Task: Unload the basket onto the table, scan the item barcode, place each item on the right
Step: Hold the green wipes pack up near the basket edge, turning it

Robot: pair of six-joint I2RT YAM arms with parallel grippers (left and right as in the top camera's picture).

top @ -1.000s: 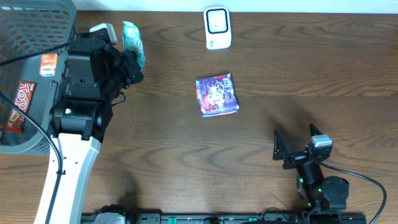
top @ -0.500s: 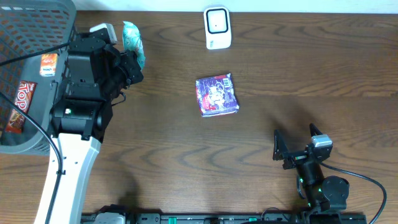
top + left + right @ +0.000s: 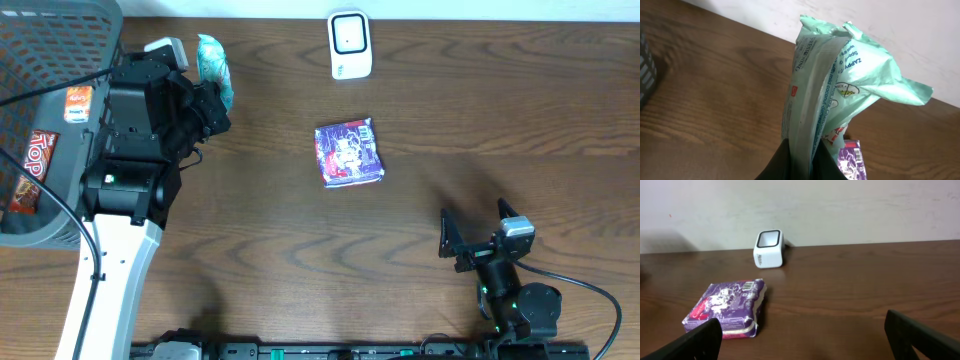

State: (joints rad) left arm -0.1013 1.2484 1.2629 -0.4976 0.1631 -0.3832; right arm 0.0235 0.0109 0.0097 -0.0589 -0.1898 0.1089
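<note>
while left fingers (image 3: 776,167) clench mint-green pouch (image 3: 840,85), long axis runs out from them toward wall (image 3: 920,30); right fingers (image 3: 695,342) spread, empty.

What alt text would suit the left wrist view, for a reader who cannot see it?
A mint-green packet stands upright, pinched at its lower end in the shut left end effector, with a dark wooden table behind it. A corner of a purple packet shows beside the end effector, and a pale wall runs along the table's far edge.
</note>
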